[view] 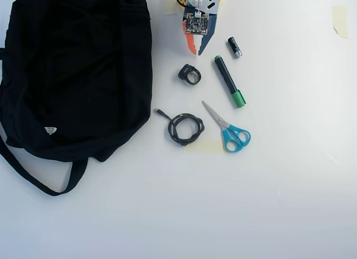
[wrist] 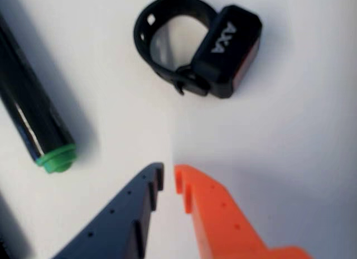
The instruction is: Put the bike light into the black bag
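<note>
From my remote station I log one small black rubbery bike light [wrist: 228, 49], a blocky body with white lettering on top, a reddish face along one side and a looped black strap ring with punched holes; it lies alone on the white table [view: 279, 203], in the overhead view [view: 189, 75] just below the gripper tip and to the right of the bag, touching neither. The two-finger gripper [wrist: 169, 178], one dark blue finger and one orange finger, hangs close above the table with its tips nearly together and only a thin gap between them, clamped on nothing. Count from the overhead view: one large black soft fabric bag [view: 78, 69] with a long strap and a small white tag, one black marker with a green cap [view: 228, 80], one small black-and-silver cylinder [view: 234, 47], one pair of scissors with blue handles [view: 228, 129], one coiled black cable [view: 186, 128]. The bag's top and left edge are cut off by the frame, and I cannot make out its opening. In the wrist view the marker [wrist: 33, 114] is cropped at the left, and the lettering on the light is too soft for me to read with confidence
</note>
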`<state>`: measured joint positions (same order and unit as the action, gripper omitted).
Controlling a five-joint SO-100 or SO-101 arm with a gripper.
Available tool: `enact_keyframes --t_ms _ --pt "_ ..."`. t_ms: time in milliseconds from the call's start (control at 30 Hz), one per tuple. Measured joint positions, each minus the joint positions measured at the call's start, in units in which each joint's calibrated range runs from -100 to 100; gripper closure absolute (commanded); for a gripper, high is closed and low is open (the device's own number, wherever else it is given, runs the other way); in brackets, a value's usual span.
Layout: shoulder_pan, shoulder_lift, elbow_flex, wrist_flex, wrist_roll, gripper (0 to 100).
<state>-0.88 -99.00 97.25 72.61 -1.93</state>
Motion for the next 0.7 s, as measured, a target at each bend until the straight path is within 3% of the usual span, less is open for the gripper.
enact_keyframes --t_ms 533,700 --pt "0.0 0.5 0.0 -0.77 0.15 98" --pt "-0.29 9.22 -5.97 -6.18 0.05 98"
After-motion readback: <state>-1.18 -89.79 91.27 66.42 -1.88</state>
